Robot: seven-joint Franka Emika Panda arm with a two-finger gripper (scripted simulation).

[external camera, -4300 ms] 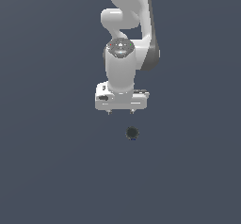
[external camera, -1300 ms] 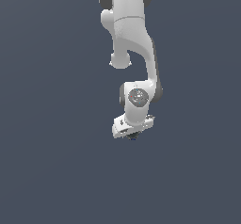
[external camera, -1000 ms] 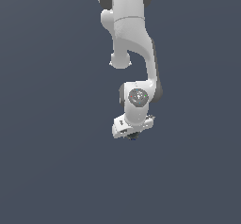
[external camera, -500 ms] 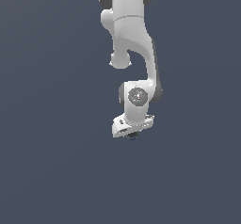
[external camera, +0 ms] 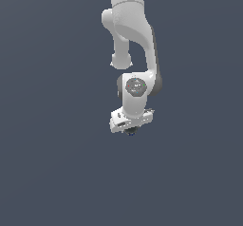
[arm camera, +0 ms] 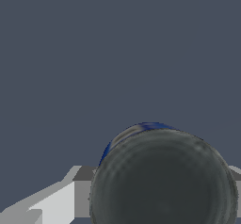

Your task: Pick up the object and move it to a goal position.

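The object is a small can with a dark grey top and a blue side. In the exterior view only its lower edge shows, just under the white gripper (external camera: 131, 129) in the middle of the picture. In the wrist view the can (arm camera: 162, 176) fills much of the picture, dark grey with a blue rim, and sits between the two fingers (arm camera: 56, 202), one white finger showing at its side. The gripper is shut on the can and holds it above the plain grey floor.
The white arm (external camera: 133, 35) comes down from the top of the exterior view. Around it there is only flat blue-grey ground (external camera: 57, 163).
Several seconds ago the can lay on the ground below the open gripper. Over the last second the gripper, with the can in it, has risen slightly.
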